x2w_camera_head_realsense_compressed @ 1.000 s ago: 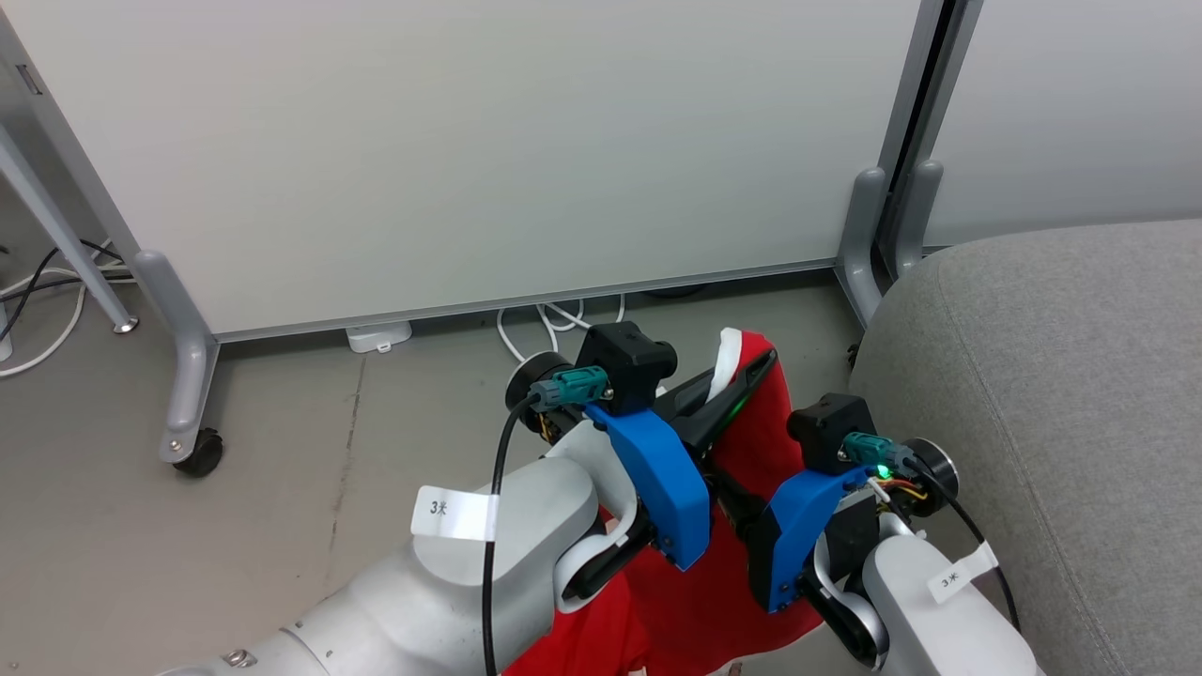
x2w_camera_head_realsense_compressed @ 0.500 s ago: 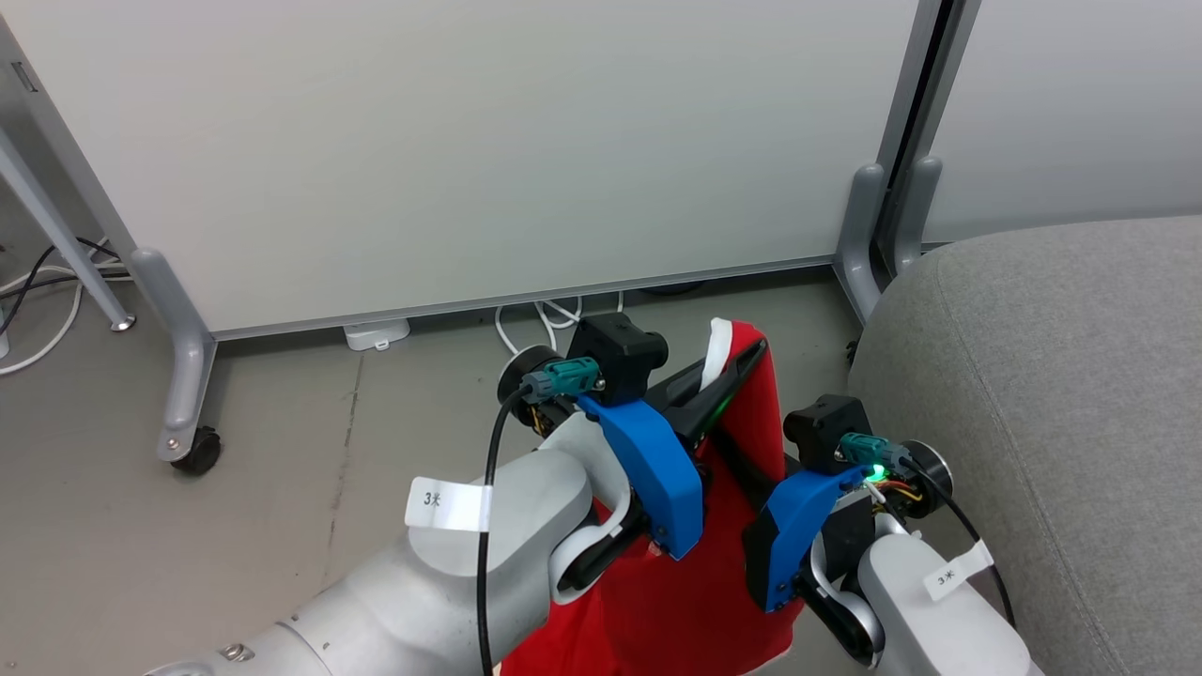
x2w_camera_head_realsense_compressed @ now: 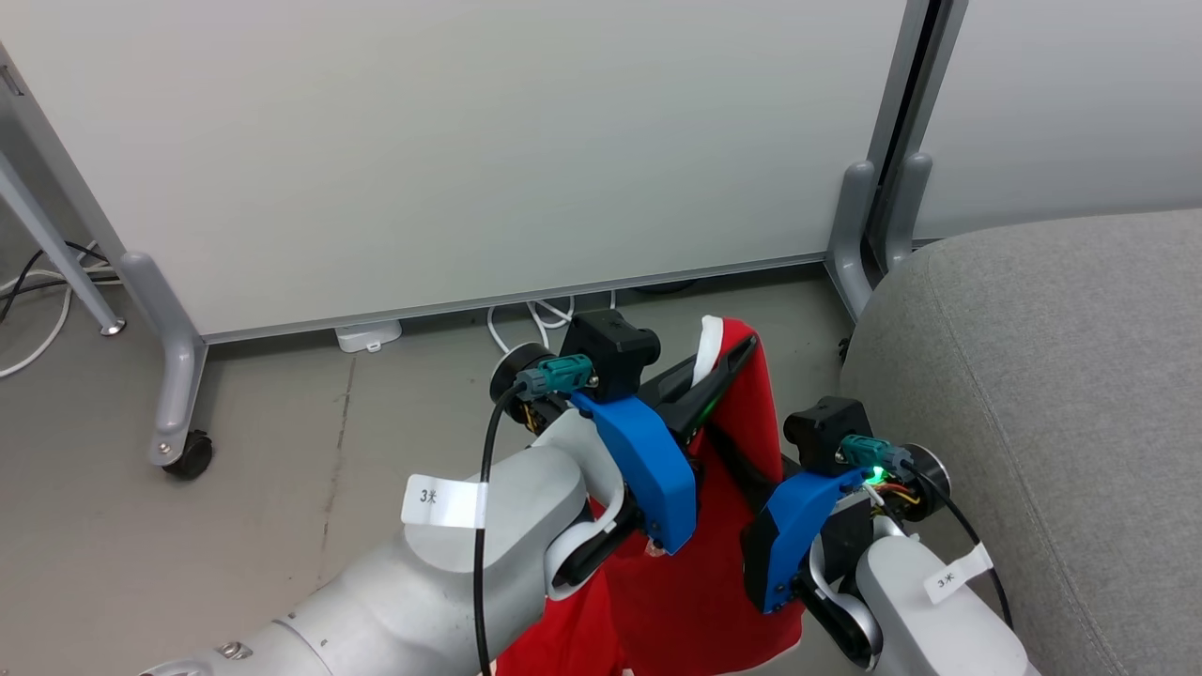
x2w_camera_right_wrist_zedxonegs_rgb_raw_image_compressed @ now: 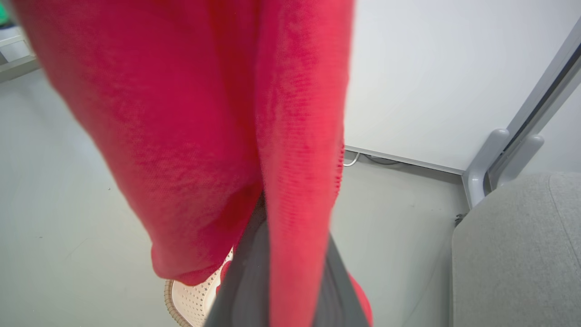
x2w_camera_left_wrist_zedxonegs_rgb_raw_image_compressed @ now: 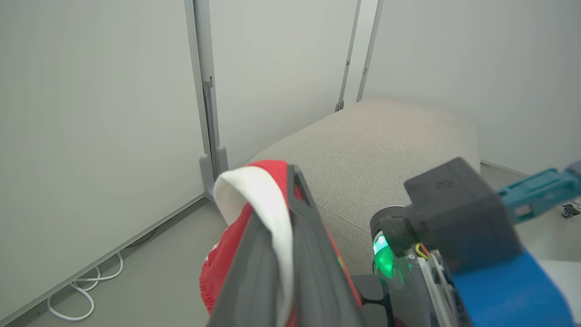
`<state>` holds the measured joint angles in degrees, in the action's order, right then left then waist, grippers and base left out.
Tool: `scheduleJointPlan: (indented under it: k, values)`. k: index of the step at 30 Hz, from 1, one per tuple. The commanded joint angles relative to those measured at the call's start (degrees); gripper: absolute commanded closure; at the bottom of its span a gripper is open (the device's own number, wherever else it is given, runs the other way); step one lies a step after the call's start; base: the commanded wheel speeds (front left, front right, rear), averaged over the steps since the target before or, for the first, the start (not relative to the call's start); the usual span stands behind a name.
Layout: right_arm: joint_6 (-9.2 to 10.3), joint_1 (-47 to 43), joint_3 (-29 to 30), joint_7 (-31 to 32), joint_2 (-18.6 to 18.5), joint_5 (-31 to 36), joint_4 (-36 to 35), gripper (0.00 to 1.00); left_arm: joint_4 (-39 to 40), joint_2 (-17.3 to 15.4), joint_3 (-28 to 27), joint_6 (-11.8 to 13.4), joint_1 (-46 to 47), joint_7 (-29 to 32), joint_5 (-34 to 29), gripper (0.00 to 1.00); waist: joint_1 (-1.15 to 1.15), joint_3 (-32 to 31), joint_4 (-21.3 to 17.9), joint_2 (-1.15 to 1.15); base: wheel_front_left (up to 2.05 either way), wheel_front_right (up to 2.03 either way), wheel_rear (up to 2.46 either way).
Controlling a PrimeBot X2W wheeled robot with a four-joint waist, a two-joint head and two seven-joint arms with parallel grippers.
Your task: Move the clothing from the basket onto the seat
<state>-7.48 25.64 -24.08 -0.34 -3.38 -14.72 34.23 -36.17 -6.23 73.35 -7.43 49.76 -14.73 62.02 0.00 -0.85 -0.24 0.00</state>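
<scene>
The 2 grippers pinch the clothing (x2w_camera_head_realsense_compressed: 695, 582): the left gripper (x2w_camera_head_realsense_compressed: 740, 355) clamps its white-trimmed edge, the right gripper (x2w_camera_right_wrist_zedxonegs_rgb_raw_image_compressed: 290, 254) a red fold. It hangs in the air just beside the seat (x2w_camera_head_realsense_compressed: 1052, 376) (the basket (x2w_camera_right_wrist_zedxonegs_rgb_raw_image_compressed: 186, 302) sits on the floor (x2w_camera_right_wrist_zedxonegs_rgb_raw_image_compressed: 68, 227) beneath).

The clothing (x2w_camera_head_realsense_compressed: 761, 404) hangs above the floor (x2w_camera_head_realsense_compressed: 282, 451), left of the seat (x2w_camera_head_realsense_compressed: 1052, 376) and in front of the partition (x2w_camera_head_realsense_compressed: 470, 141). The basket (x2w_camera_right_wrist_zedxonegs_rgb_raw_image_compressed: 190, 304) stands on the floor beneath it.
</scene>
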Motion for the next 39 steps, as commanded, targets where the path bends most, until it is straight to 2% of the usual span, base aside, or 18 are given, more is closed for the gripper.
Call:
scheduleJointPlan:
  k: [1,3,4,7,8,9,14,17,27,28,29,30,39]
  values:
    - [-0.02,0.62,-0.13,-0.41,0.20,-0.27,0.21,1.00,-0.23,-0.19,0.17,-0.06,0.67,-0.18,-0.07,1.00,0.00,0.01,-0.07,0.00,0.00,0.00,0.00]
    - [-0.02,0.62,-0.15,-0.44,0.22,-0.40,0.32,1.00,-0.39,-0.13,0.18,-0.07,0.40,-0.19,-0.35,0.96,0.00,0.00,-0.12,0.00,0.00,0.00,0.00]
    - [-0.02,0.62,-0.14,-0.51,0.22,-0.52,0.39,1.00,-0.52,-0.09,0.18,-0.06,0.24,-0.15,-0.58,0.76,0.00,-0.01,-0.12,0.00,0.00,0.00,0.00]
    - [-0.03,0.55,0.00,-0.70,0.25,-0.55,0.47,1.00,-0.95,0.05,0.18,-0.07,-0.19,-0.03,-0.97,0.51,0.00,-0.01,-0.09,0.00,0.00,0.00,0.00]
    - [-0.03,0.48,0.10,-0.78,0.25,-0.53,0.47,1.00,-1.32,0.04,0.18,-0.06,-0.20,-0.08,-1.13,0.09,0.00,-0.01,-0.07,0.00,0.00,0.00,0.00]
    - [-0.03,0.41,0.20,-0.80,0.26,-0.56,0.46,1.00,-1.77,0.02,0.18,-0.07,-0.22,-0.16,-1.27,0.00,0.00,-0.01,-0.05,0.00,0.00,0.00,0.00]
    - [-0.03,0.06,0.59,-1.05,0.30,-0.69,0.32,1.00,-3.07,-0.05,-0.64,-0.06,-1.89,-0.49,-2.19,0.00,0.00,0.01,-0.08,0.00,0.00,0.00,0.00]
    - [-0.03,-0.23,1.08,-1.30,0.32,-0.57,-0.08,1.00,-2.70,-0.55,-3.55,-0.06,-3.35,-0.52,-3.92,0.00,0.00,0.08,-0.05,0.00,0.00,0.00,0.00]
    - [-0.03,-1.58,3.58,-1.65,0.33,-0.03,-1.87,1.00,5.14,-5.32,-20.64,1.58,-17.68,-0.54,-17.35,0.00,0.00,0.25,-0.31,0.00,0.00,0.00,0.00]
    - [-0.03,-1.58,3.58,-1.65,0.33,-0.03,-1.87,1.00,5.14,-5.32,-20.64,1.58,-17.68,-0.54,-17.35,0.00,0.00,0.25,-0.31,0.00,0.00,0.00,0.00]
    - [-0.03,-1.97,4.25,-1.58,0.33,0.16,-2.26,1.00,7.33,-6.12,-24.58,1.60,-20.83,-0.54,-20.28,0.00,0.00,0.26,-0.18,0.00,0.00,0.00,0.00]
    - [-0.03,-1.97,4.25,-1.58,0.33,0.16,-2.26,1.00,7.33,-6.12,-24.58,1.60,-20.83,-0.54,-20.28,0.00,0.00,0.26,-0.18,0.00,0.00,0.00,0.00]
    - [-0.03,-4.02,6.93,-0.72,-0.01,0.92,-4.33,1.00,14.48,-6.38,-38.38,0.95,-33.63,-0.55,-32.25,0.00,0.00,0.21,-0.03,0.00,0.00,0.00,0.00]
